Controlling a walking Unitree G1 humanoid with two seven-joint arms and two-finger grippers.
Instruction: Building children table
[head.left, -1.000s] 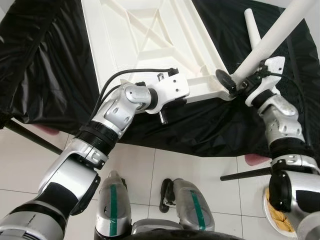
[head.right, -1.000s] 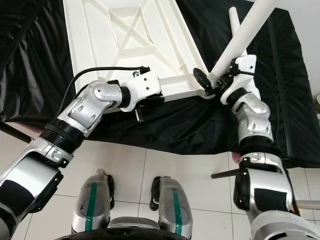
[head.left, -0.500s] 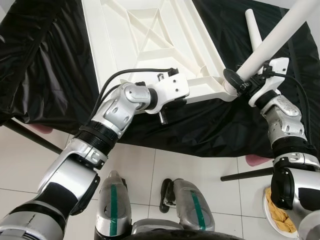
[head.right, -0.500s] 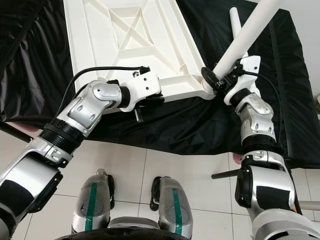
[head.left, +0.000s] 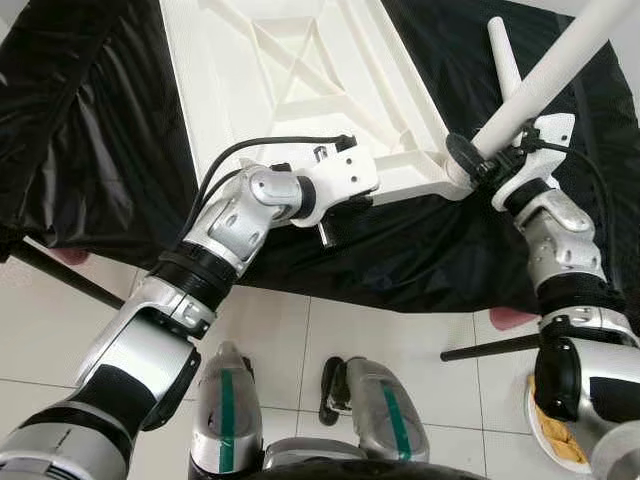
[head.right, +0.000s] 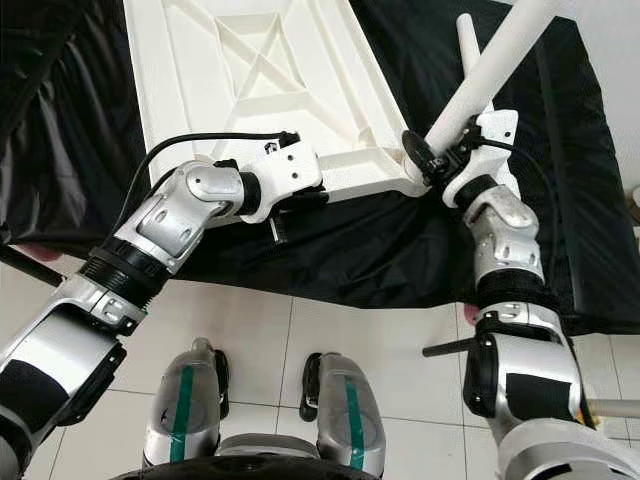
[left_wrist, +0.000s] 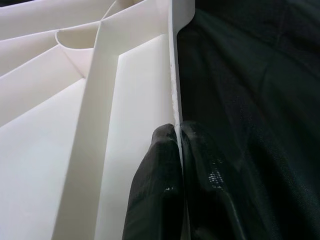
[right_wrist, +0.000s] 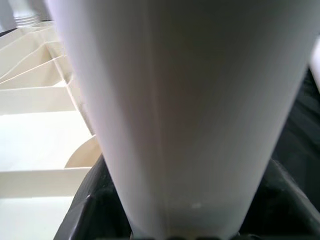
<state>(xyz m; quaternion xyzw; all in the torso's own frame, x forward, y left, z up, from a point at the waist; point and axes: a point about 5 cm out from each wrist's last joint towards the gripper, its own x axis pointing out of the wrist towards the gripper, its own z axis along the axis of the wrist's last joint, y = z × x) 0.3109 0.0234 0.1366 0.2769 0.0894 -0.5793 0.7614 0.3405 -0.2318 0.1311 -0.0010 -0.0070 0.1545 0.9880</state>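
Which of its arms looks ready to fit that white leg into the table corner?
Right. Its end effector already grips the white leg at the tabletop's near corner, while the left end effector pinches the tabletop's rim, steadying it.

My right gripper (head.left: 480, 168) clamps a white table leg (head.left: 545, 78) at the near-right corner of the upturned tabletop (head.left: 300, 80); my left gripper (head.left: 345, 205) grips its near edge.

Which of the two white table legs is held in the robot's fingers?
The thick leg slanting up from the tabletop's corner; the right gripper holds it. The thinner leg lies on the black cloth.
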